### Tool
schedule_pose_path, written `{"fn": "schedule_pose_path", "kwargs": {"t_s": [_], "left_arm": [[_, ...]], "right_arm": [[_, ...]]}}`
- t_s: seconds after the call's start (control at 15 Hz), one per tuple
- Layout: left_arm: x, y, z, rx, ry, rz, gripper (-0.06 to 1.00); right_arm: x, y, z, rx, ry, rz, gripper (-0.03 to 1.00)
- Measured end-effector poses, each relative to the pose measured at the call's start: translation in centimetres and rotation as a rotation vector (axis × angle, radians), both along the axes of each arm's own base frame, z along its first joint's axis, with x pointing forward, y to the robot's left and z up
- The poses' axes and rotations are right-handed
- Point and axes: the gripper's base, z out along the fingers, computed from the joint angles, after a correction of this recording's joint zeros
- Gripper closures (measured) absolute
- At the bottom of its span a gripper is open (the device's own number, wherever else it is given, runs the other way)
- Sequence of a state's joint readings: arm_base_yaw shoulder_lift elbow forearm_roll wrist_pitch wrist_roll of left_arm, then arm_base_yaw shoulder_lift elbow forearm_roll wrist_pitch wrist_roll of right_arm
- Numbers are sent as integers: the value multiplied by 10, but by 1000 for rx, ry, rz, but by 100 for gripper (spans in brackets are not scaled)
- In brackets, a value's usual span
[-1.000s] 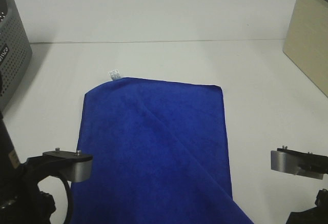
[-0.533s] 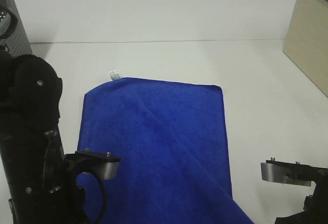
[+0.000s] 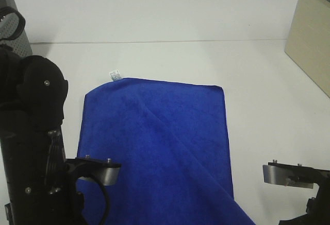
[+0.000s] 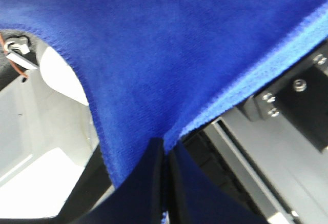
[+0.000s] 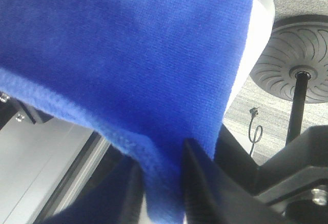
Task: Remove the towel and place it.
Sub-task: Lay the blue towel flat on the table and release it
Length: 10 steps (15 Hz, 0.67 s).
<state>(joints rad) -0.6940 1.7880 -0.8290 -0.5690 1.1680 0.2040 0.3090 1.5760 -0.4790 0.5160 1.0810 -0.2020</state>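
Left gripper: fingers pressed together, pinching the hem of the towel; cloth fills most of the wrist view.
Right gripper: fingers drawn narrow on a fold of the towel, which hangs between them.
Near edge: both grippers lie below the overhead frame, so the gripped towel edge is cut off there (wrist views only).
Left arm: now tall at the near left; a second ago only its low bracket showed. Barely shifted over the last half second.
Right arm: bracket sits a little lower than a second ago.
Towel: spread on the table, diagonal crease across it, outline on the table unchanged; the near part of its left margin is hidden behind the left arm.
Tag: white, at the far left corner; print too small to read.
Basket: grey, far left, mostly hidden by the left arm now.
Box: pale, far right, cut off by the frame.
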Motion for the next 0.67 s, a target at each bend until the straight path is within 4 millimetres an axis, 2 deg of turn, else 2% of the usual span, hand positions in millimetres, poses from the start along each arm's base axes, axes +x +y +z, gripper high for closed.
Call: {"fn": "schedule_pose_path", "kwargs": {"t_s": [0.07, 0.13, 0.2, 0.33, 0.53, 0.67], "left_arm": [[0, -1, 0, -8, 7, 12, 89], [0, -2, 1, -13, 10, 20, 80], [0, -3, 1, -17, 11, 26, 57], [-1, -3, 3, -23, 7, 29, 39], [2, -5, 14, -64, -34, 13, 35], [11, -12, 24, -113, -85, -10, 35]], "right_arm": [[0, 1, 0, 4, 2, -6, 61], [0, 2, 1, 10, 5, -16, 52], [0, 2, 1, 16, 6, -23, 37], [0, 2, 1, 17, 6, -22, 32], [4, 2, 3, 12, -4, 2, 31], [22, 3, 11, -8, -76, 48, 31]]}}
